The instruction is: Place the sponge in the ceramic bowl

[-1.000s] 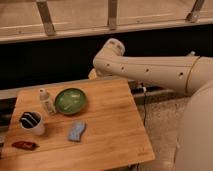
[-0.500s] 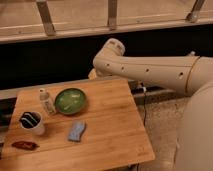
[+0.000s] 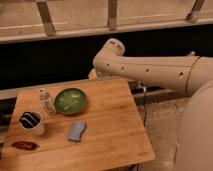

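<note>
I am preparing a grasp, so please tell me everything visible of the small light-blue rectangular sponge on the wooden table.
The small light-blue rectangular sponge looks soft and flat, with rounded corners. It lies flat on the wooden table, slightly tilted, nearer the camera than the glossy green ceramic bowl and apart from it. Only the table touches it. The gripper is far from it, by the table's far edge.
</note>
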### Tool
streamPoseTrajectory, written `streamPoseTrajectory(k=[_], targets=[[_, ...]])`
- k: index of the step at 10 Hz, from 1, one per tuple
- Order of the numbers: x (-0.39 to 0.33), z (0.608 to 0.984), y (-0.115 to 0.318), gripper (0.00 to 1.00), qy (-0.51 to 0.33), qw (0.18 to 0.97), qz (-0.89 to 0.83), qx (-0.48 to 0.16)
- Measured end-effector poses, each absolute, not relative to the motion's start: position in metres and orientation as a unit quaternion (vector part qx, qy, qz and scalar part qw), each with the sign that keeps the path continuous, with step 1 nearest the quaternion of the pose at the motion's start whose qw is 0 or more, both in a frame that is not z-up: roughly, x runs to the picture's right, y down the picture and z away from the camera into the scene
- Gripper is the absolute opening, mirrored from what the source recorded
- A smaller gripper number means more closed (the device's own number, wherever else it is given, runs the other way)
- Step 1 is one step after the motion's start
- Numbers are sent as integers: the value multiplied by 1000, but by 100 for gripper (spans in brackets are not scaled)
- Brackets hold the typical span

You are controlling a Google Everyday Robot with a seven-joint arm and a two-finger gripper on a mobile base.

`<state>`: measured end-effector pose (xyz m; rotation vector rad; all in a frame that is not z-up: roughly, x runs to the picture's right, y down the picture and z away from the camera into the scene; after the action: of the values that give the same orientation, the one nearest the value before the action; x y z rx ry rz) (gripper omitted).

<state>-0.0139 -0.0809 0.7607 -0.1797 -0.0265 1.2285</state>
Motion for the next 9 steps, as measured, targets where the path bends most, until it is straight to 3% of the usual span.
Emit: streamPoseTrajectory(k=[6,9], targets=[[-14,760,-81,80,-15,813,576,-84],[-33,761,-53,80,-21,821,562,-96]])
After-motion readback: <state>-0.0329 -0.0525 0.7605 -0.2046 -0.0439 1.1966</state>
